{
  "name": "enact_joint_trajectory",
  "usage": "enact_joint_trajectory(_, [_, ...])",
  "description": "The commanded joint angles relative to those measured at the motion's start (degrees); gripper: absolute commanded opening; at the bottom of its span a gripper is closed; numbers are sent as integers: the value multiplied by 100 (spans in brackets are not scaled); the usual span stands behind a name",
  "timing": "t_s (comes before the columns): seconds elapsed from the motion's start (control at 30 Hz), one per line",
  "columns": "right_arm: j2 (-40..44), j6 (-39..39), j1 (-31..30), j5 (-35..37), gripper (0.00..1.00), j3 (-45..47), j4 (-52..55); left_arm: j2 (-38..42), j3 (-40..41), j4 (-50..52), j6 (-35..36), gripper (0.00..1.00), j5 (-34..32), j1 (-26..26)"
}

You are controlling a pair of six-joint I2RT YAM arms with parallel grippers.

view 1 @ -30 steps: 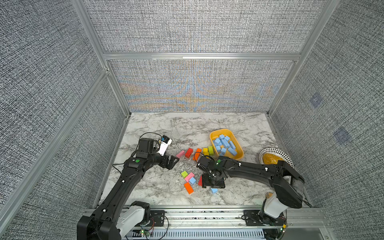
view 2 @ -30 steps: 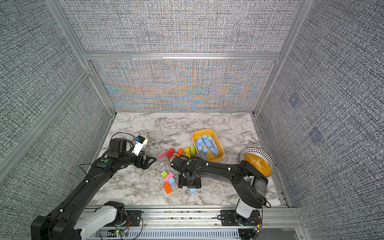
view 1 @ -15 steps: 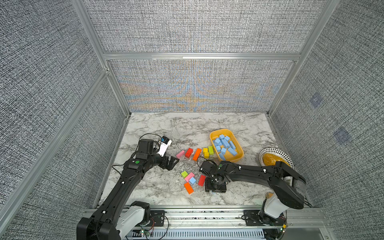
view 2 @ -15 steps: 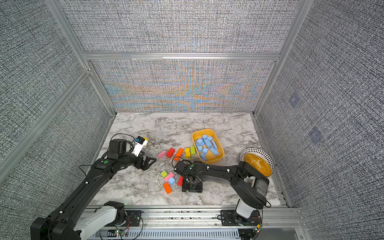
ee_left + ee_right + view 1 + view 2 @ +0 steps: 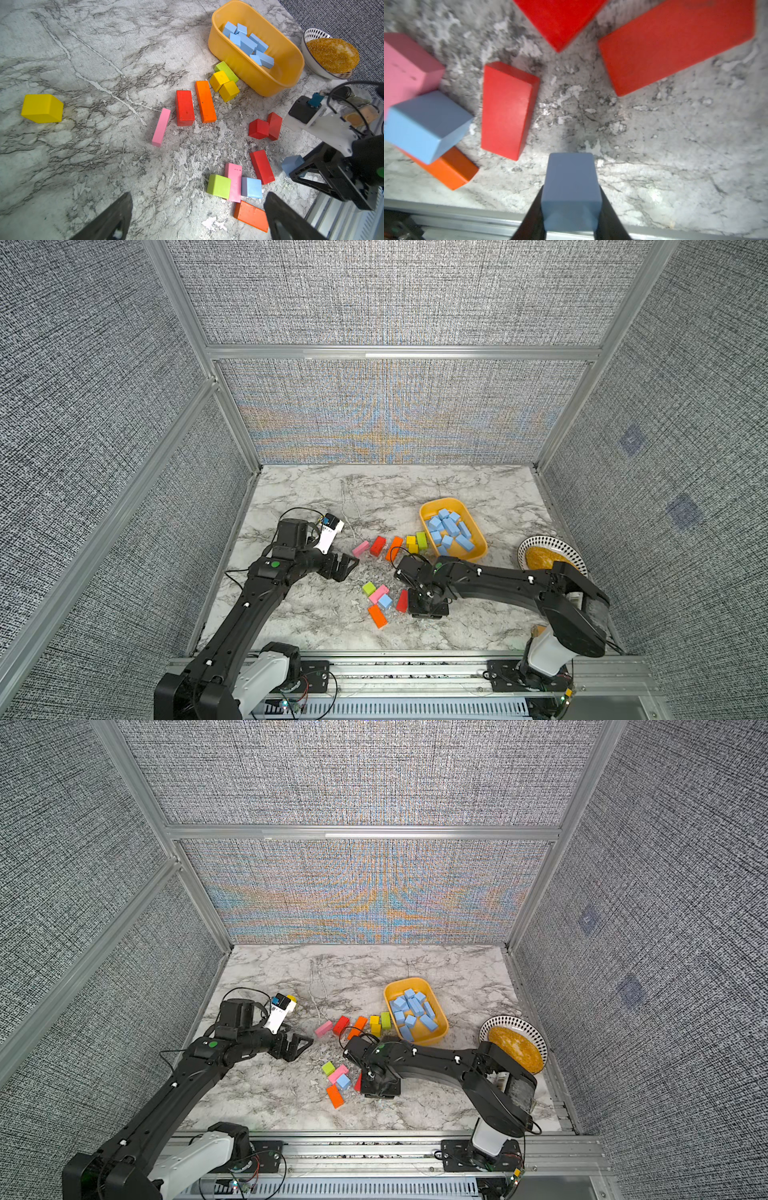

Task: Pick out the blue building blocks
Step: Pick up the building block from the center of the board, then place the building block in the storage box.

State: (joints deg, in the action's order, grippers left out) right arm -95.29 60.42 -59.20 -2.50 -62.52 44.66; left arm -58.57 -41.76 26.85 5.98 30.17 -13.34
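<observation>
Blue cube (image 5: 571,176), low centre of the right wrist view, sits pinched in the right hand (image 5: 571,193) at the bench (image 5: 654,145): lift straight, clear of the red brick (image 5: 506,110) and the loose blue cube (image 5: 425,124), then over to the yellow tub (image 5: 245,68), while the left hand (image 5: 198,199) hangs wide.

Counter (image 5: 374,497): grey-veined white marble. Right side: yellow tub (image 5: 249,76), patterned bowl (image 5: 310,62). Row beside tub: green brick (image 5: 226,70), yellow cubes (image 5: 219,80), orange brick (image 5: 205,101), red brick (image 5: 185,108), pink brick (image 5: 161,126). Front cluster, close-packed: green cube (image 5: 218,186), pink block (image 5: 234,180), blue cube (image 5: 251,187), orange block (image 5: 251,216). Lone yellow cube (image 5: 41,108) left.
</observation>
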Motion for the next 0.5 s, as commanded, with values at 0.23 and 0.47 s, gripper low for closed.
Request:
enact_joint_trajectory(0.23, [-110,-1152,1336,246,25,-1332,658,-577,-448,-82,232,100,225,0])
enact_joint_trajectory(0.47, [-742,-2342,2772,197,26,-2103,1214,-1852,-1321,-107,270,99,433,-113])
